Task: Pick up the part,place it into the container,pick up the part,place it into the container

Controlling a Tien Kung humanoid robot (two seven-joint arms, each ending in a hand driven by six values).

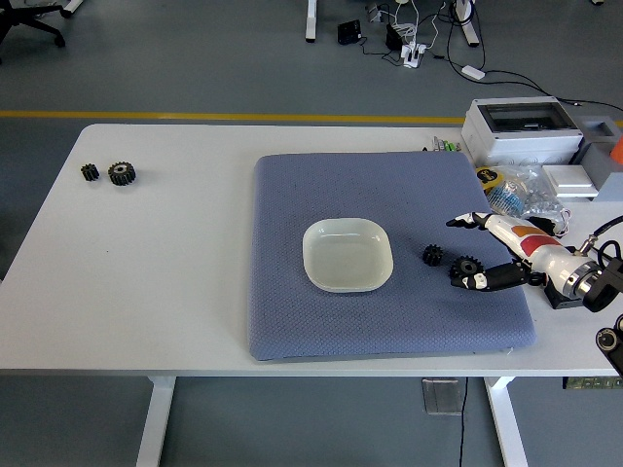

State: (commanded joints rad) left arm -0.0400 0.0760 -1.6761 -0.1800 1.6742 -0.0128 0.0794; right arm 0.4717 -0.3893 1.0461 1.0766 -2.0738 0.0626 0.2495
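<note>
Your right hand (474, 251) is reaching in over the blue mat (292, 195) near the desk's (175, 292) right edge, fingers spread and grasping nothing. Two small black gears are sitting between it and the white dish (316, 272): the smaller gear (433, 255) lying free, the toothed gear (465, 266) just beside your lower fingertip (480, 282). They're looking like rigid, compact parts, probably light but fiddly, so I'd be pinching across the toothed rim. The dish is waiting empty mid-mat. Two more gears (109, 173) are lying far off by the left edge.
</note>
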